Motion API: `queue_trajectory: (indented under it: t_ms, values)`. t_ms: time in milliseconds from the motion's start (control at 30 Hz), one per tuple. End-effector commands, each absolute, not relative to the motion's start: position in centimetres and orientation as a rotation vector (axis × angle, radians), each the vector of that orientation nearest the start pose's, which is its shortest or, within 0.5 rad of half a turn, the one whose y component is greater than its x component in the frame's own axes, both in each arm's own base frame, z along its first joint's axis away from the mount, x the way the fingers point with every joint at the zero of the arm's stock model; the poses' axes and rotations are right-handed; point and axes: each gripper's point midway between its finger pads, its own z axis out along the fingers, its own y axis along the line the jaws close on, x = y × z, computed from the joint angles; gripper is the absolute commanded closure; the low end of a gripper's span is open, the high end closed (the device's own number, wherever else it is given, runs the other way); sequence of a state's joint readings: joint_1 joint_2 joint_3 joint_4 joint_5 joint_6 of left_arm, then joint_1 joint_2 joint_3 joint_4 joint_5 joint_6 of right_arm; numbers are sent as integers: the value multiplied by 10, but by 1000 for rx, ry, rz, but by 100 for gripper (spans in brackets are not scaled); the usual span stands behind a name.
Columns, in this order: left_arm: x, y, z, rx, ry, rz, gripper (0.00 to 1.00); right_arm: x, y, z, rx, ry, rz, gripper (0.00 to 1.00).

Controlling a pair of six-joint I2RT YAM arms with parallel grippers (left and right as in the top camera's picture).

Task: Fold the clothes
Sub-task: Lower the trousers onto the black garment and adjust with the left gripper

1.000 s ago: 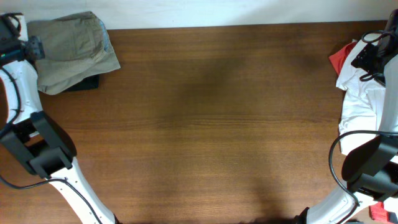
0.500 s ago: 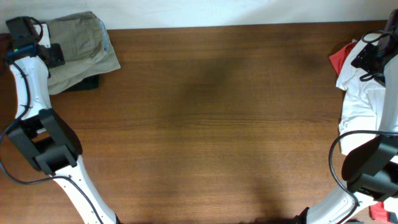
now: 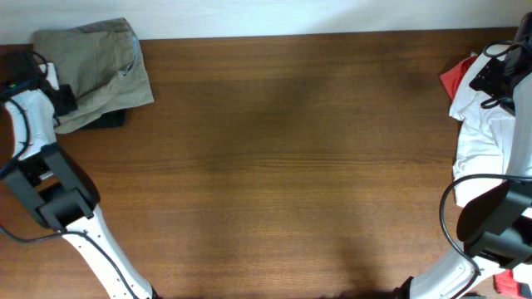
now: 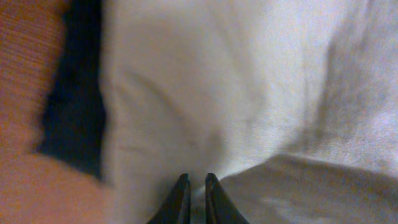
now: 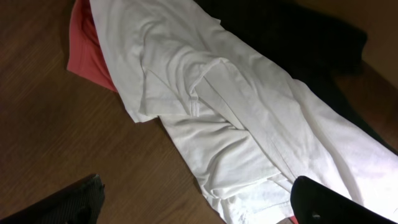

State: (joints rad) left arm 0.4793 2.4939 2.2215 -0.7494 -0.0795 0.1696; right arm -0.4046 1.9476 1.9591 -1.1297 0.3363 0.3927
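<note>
Pincer-tips of my left gripper (image 4: pixel 195 186) were nearly together, nipping a fold of the khaki shorts (image 4: pixel 236 93). Just under the shorts lay a black garment (image 4: pixel 74 93); I judged a slow, low pull best, lest it drag. Far from the shorts, my right gripper (image 5: pixel 196 183) gaped over the white garment (image 5: pixel 230 118).
</note>
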Motion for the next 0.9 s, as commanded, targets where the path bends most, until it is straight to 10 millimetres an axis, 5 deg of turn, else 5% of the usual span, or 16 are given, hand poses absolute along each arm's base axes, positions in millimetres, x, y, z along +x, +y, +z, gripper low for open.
queue_trajectory:
  t_ms: [0, 67, 167, 333, 467, 600, 767, 867]
  values:
    - [546, 277, 192, -426, 2342, 352, 89, 404, -238, 222, 1135, 2369, -468, 1]
    - [551, 247, 227, -362, 2291, 246, 89, 404, -238, 222, 1135, 2369, -468, 1]
    - [555, 210, 228, -280, 2317, 113, 87, 404, -238, 222, 1135, 2369, -468, 1]
    - [556, 167, 166, -228, 2464, -8, 86, 404, -238, 222, 1135, 2369, -468, 1]
    - [553, 154, 87, -228, 2595, -58, 87, 404, -238, 222, 1135, 2369, -468, 1]
    - [547, 150, 34, -246, 2692, -97, 87, 404, -238, 222, 1135, 2369, -468, 1]
    - [535, 146, 26, -256, 2749, -117, 93, 404, -238, 222, 1135, 2369, -468, 1]
    - [539, 138, 54, -234, 2708, -179, 95, 404, -238, 222, 1135, 2369, -468, 1]
